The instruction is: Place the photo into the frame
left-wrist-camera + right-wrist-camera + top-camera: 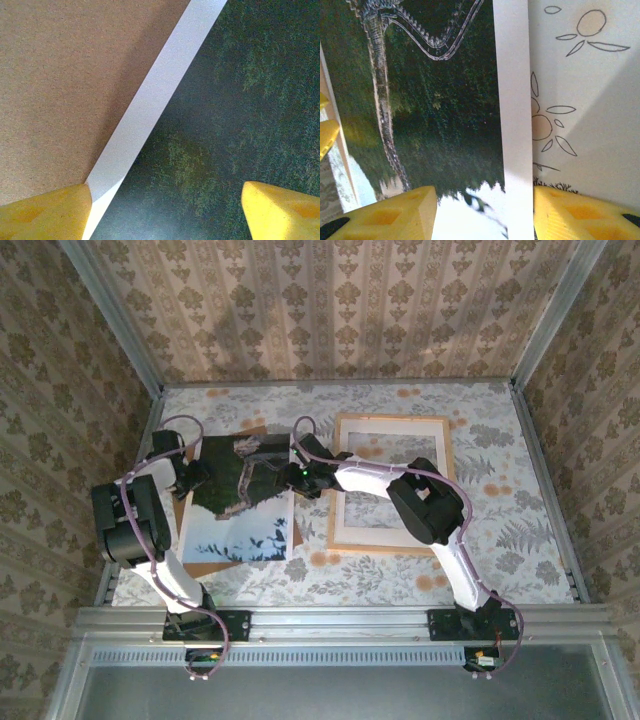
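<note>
Arms angled inward, left claw (pixel 165 192), right claw (pixel 484 192) (both spread)

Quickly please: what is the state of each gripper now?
Left gripper: open, above the edge of the photo, holding nothing.
Right gripper: open, fingers on both sides of the photo border, not clamped.

A: The top camera sits above and behind the arms' bases (pixel 205 625), looking down over the whole bench (pixel 500 430).

B: Each wrist camera looks down, very close, past its own yellow fingers (pixel 45 212). All three share the photo (pixel 240 510).
</note>
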`<state>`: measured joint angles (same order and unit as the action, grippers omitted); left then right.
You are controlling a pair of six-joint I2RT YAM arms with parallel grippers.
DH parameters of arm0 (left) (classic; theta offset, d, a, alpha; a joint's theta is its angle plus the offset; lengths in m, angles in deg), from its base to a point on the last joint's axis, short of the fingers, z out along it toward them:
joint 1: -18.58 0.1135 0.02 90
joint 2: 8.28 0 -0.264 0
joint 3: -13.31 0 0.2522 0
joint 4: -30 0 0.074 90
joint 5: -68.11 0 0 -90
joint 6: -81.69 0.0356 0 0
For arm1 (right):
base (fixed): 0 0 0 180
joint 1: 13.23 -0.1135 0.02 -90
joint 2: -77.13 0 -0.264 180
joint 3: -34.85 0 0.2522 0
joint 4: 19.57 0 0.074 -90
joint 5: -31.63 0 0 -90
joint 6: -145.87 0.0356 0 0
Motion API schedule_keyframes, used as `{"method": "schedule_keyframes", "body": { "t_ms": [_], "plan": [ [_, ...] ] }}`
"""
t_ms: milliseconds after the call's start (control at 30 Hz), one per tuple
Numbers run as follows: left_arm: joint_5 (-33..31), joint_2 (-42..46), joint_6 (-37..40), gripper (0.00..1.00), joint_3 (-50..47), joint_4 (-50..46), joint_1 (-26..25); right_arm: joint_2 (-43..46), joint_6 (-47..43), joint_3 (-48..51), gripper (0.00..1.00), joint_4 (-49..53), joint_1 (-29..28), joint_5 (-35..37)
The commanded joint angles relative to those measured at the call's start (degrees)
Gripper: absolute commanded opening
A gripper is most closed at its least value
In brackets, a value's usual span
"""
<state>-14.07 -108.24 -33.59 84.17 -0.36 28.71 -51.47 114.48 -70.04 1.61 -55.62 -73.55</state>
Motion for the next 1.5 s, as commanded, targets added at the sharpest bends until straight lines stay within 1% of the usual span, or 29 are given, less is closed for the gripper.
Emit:
{"method": "schedule_keyframes", "body": {
  "t_ms": [0, 167, 300, 400, 500, 600, 700, 800, 900, 1000, 1133, 1300, 1467],
  "plan": [
    [2.2, 0.4, 0.0, 0.81, -1.7, -0.4, 0.2, -2.2, 2.5, 1.2, 0.51, -9.8, -0.3, -3.5],
    [2.0, 0.8, 0.2, 0.81, -1.7, -0.4, 0.2, -1.2, 2.7, 2.2, 0.5, -11.4, 0.1, -3.9],
    [2.0, 0.8, 0.2, 0.81, -1.8, -0.4, 0.2, 0.0, 2.4, 3.4, 0.46, -11.7, 0.1, -3.0],
    [1.9, 1.0, 0.2, 0.81, -1.8, -0.3, 0.2, 0.1, 1.1, 3.0, 0.4, -10.5, 0.1, -2.1],
    [1.9, 1.5, 0.2, 0.81, -1.8, -0.4, 0.1, -0.3, -0.3, 1.8, 0.32, -6.6, 0.0, -0.7],
    [1.8, 1.9, 0.1, 0.81, -1.8, -0.4, 0.2, 0.8, -2.2, 2.5, 0.29, -4.2, 0.1, 1.9],
    [1.8, 1.9, 0.0, 0.81, -1.6, -0.3, 0.2, 2.3, -3.7, 5.0, 0.27, -7.5, 0.2, 2.1],
    [1.6, 2.1, 0.1, 0.81, -1.5, -0.5, 0.2, 2.3, -5.5, 5.8, 0.26, -10.4, 0.4, 0.0],
    [1.4, 2.2, 0.2, 0.81, -1.5, -0.5, 0.2, 1.6, -5.5, 6.3, 0.22, -13.6, 0.5, -1.7],
    [1.4, 2.1, 0.1, 0.81, -1.5, -0.4, 0.2, 1.8, -5.3, 6.8, 0.18, -15.4, 0.5, -1.9],
    [1.5, 2.1, 0.1, 0.81, -1.4, -0.4, 0.0, 2.6, -4.7, 8.3, 0.16, -17.8, 0.7, -1.7],
    [1.4, 2.4, 0.2, 0.81, -1.3, -0.5, -0.1, 3.4, -5.6, 8.8, 0.11, -16.7, 0.7, -0.3],
    [0.9, 3.3, 0.2, 0.81, -1.2, -0.7, -0.1, 4.7, -7.3, 8.8, 0.02, -14.0, 0.8, 1.6]
  ]
}}
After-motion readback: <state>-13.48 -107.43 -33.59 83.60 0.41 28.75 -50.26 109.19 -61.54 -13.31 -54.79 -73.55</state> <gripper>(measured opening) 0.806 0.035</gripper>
